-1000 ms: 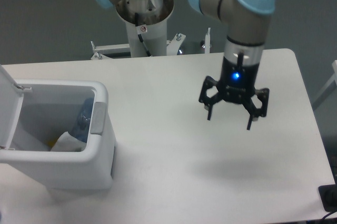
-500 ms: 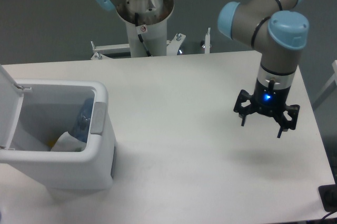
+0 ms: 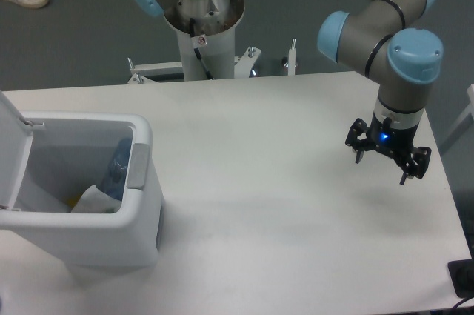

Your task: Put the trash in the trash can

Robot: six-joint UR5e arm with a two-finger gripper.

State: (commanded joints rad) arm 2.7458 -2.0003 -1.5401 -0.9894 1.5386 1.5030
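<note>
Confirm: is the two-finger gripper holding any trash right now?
No: the gripper hangs open and empty over the table's right side, while the crushed clear bottle lies inside the white rectangular bin.

Grey arm (image 3: 368, 27), blue joint caps

Worktop (image 3: 244, 181) plain white. Trash can (image 3: 141, 241) white, with grey panel on side; lid (image 3: 11, 144) white. Inside can: bottle (image 3: 117, 170) clear with blue tint, wrapper (image 3: 95, 201) whitish. Hand (image 3: 386, 161) black, small blue light above. Arm (image 3: 385, 26) grey, joint caps light blue. Floor (image 3: 74, 26) dark grey.
</note>
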